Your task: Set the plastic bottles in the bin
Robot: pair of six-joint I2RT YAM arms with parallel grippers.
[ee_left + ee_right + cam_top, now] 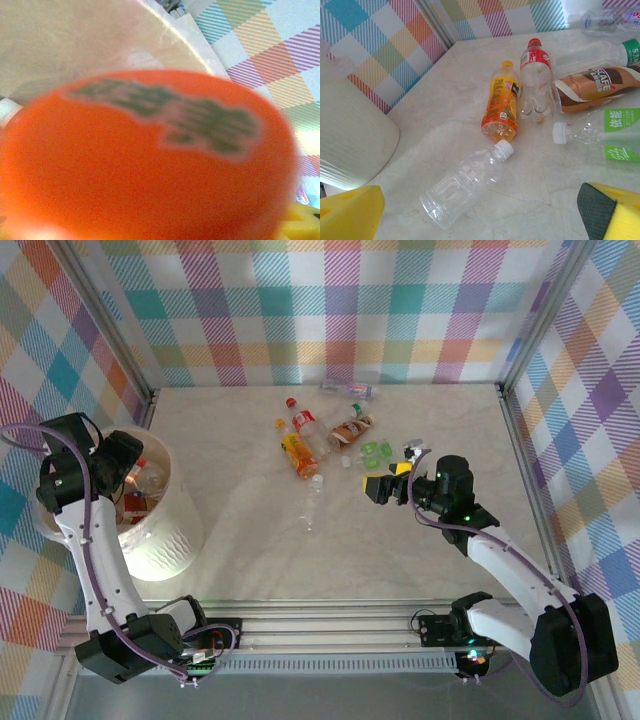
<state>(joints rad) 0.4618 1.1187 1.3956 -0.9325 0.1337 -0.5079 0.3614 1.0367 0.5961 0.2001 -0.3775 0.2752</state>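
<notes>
Top external view: the bin (168, 532) is seen standing on the worktop (230, 460) at the near left, with several bottles (148, 480) lying inside it. The left gripper (122, 468) is held above the bin's opening. In the left wrist view a blurred orange-labelled bottle (150, 165) is seen very close to the lens, with a pale curved surface behind it and a corner of one yellow finger (302, 225) at the lower right. Whether the fingers are clamped on this bottle or parted from it cannot be told. The right gripper (386, 476) is held well above the worktop, right of centre, and its yellow fingers (350, 215) are spread wide with nothing between them. Other bottles are scattered over the middle and far part of the worktop, well apart from the bin. In the right wrist view a clear unlabelled bottle (467, 182) with a white cap is seen lying nearest. Beyond it an orange juice bottle (500, 107) and a red-capped bottle (535, 82) lie side by side. To their right a brown coffee bottle (595, 90) and a green-labelled bottle (600, 127) are found. One more clear bottle (610, 20) lies by the far wall.
</notes>
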